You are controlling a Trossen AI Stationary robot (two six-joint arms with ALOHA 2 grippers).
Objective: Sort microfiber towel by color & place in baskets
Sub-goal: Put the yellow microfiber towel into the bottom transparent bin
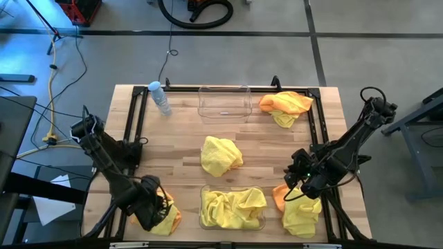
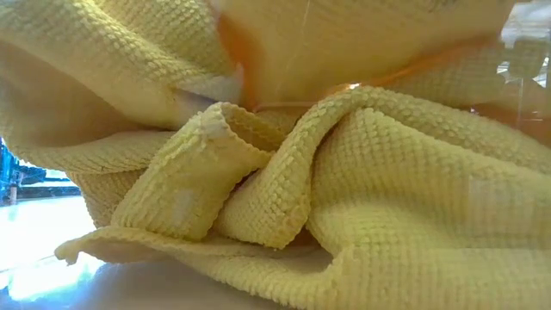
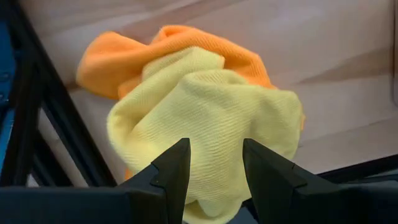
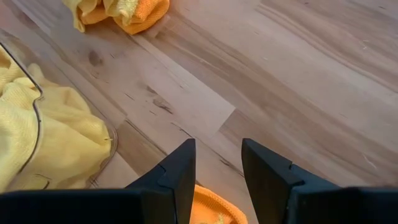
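Note:
Two clear baskets stand on the table. The far one [image 1: 223,104] holds nothing; the near one [image 1: 232,207] [image 4: 37,112] holds yellow towels [image 2: 344,172]. A yellow towel [image 1: 221,155] lies mid-table. My left gripper [image 1: 154,206] [image 3: 214,163] is open at the near left corner. Its fingers are over a yellow towel [image 3: 211,112], which lies on an orange towel [image 3: 124,50]. My right gripper [image 1: 304,181] [image 4: 217,163] is open above an orange towel [image 4: 214,208] [image 1: 280,196] beside a yellow one [image 1: 302,216]. My left gripper is above the yellow towel with nothing between its open fingers, coming from above. Whether the fingers touch the cloth I cannot tell. The towel lies on the table and on the orange towel.
An orange and yellow pile [image 1: 285,107] lies at the far right corner. A small water bottle [image 1: 160,98] lies at the far left. A black frame [image 1: 135,117] runs along the table's edges. Bare wood shows between the piles.

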